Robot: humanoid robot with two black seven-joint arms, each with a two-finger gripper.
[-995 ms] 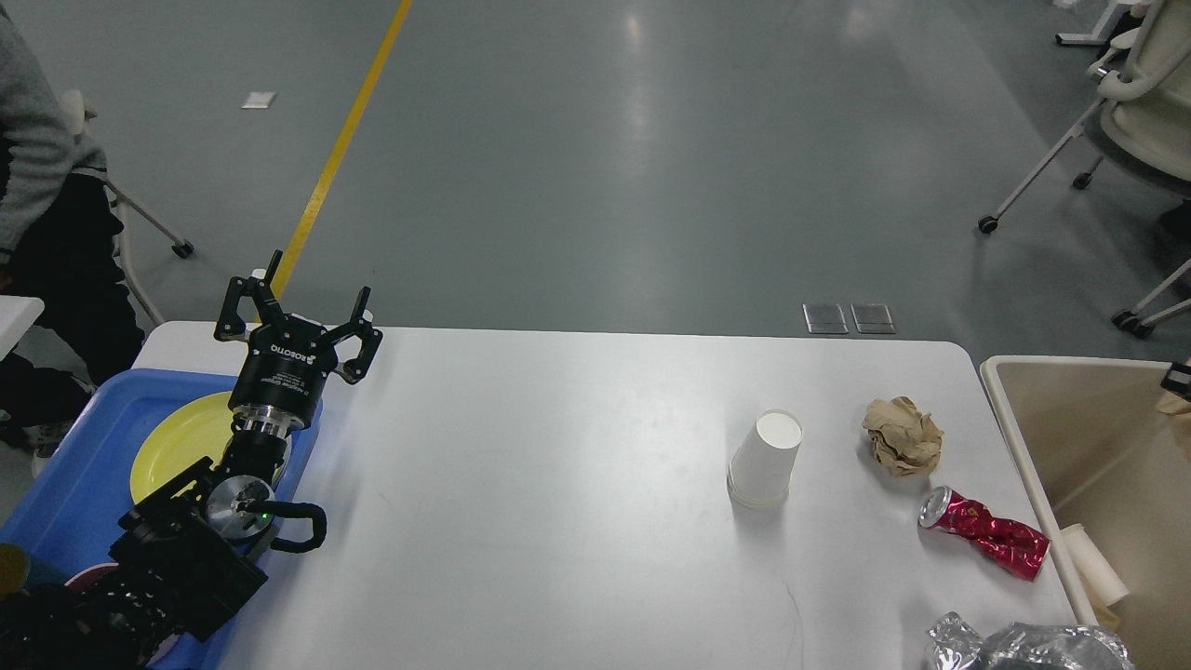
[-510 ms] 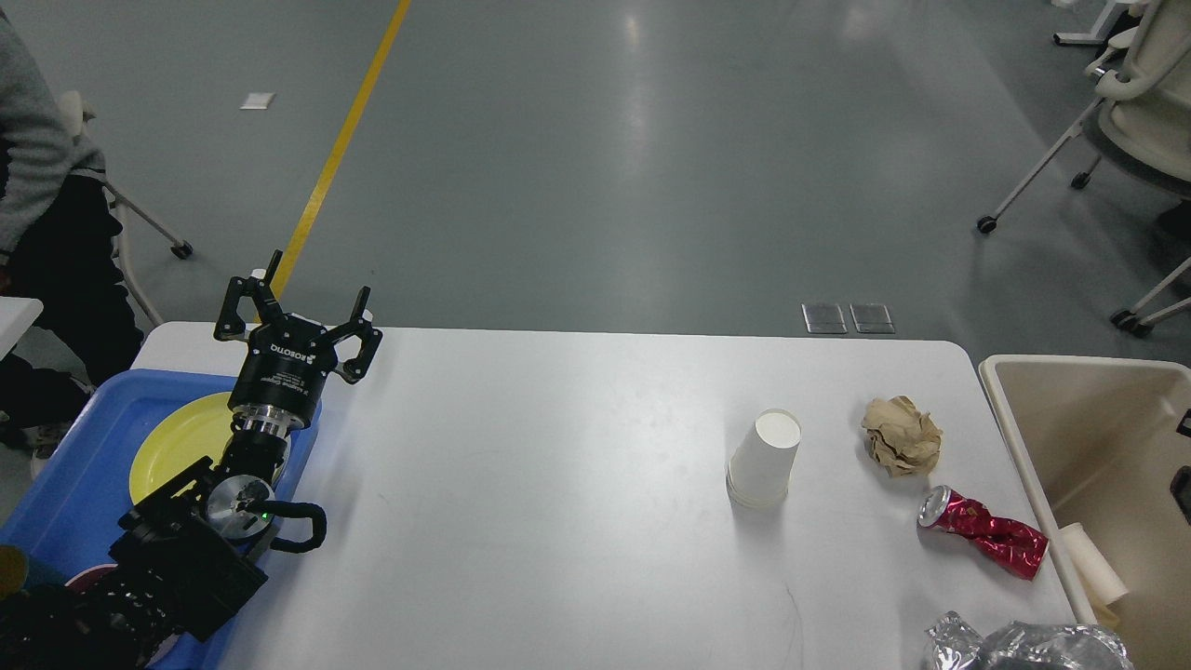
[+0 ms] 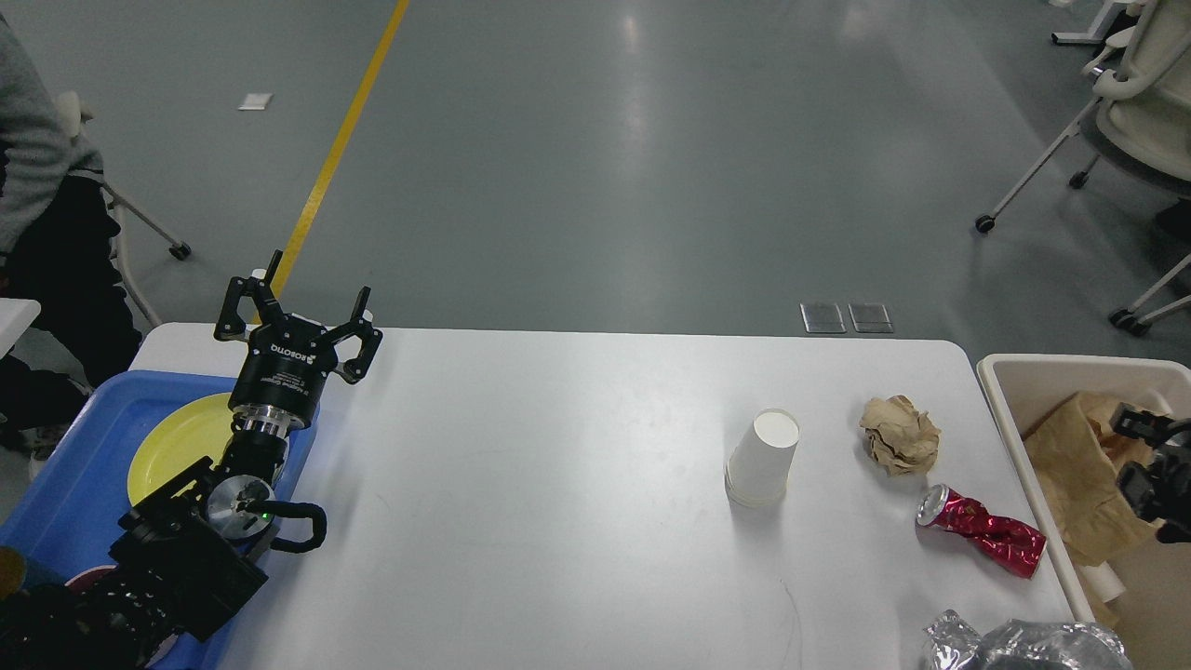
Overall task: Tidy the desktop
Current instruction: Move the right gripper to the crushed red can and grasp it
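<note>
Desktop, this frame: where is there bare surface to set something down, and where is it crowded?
The desktop is bare across its whole middle, from the blue tray and left gripper over to the upturned paper cup. The right end is crowded: crumpled brown paper, crushed red can, foil, next to the beige bin.

The brand "ROBOTIQ" is printed in white letters on the black body of the left pincer, read upside down from the head view. Smaller white lines are printed beneath it but cannot be read. No wording can be made out on the crushed red can.
</note>
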